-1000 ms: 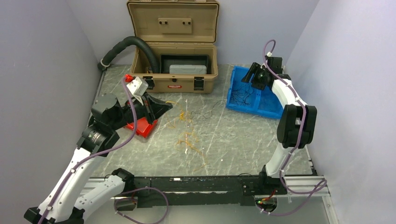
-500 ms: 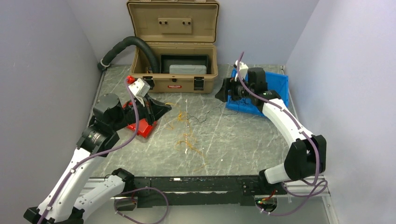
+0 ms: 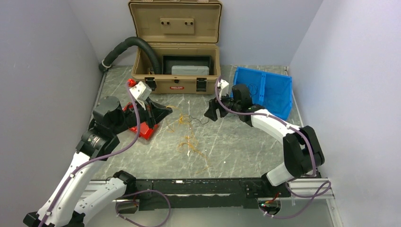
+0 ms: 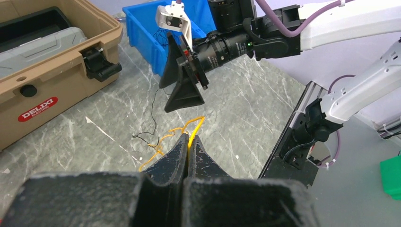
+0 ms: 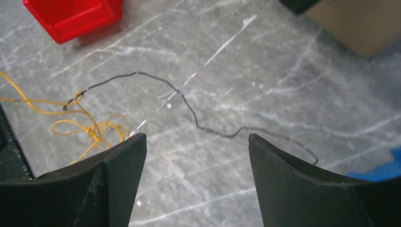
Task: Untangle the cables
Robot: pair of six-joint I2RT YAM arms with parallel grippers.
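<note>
A tangle of thin yellow cable (image 3: 189, 142) lies mid-table, with a strand running up to my left gripper (image 3: 166, 110). That gripper (image 4: 189, 138) is shut on the yellow cable (image 4: 197, 126), holding the strand between its fingertips above the table. A thin black cable (image 5: 189, 105) lies on the marble, one end knotted into the yellow strands (image 5: 90, 127); it also shows in the top view (image 3: 195, 118). My right gripper (image 5: 196, 137) is open and empty, hovering well above the black cable; in the top view it (image 3: 211, 112) sits right of the tangle.
A red bin (image 3: 142, 127) lies under the left arm. An open tan case (image 3: 176, 71) stands at the back, with a black hose (image 3: 127, 47) to its left. A blue bin (image 3: 265, 92) holding more thin cables is at the back right.
My right arm has swung from over the blue bin leftward toward the black cable by the tangle. My left gripper has stayed nearly still, holding the yellow strand.
</note>
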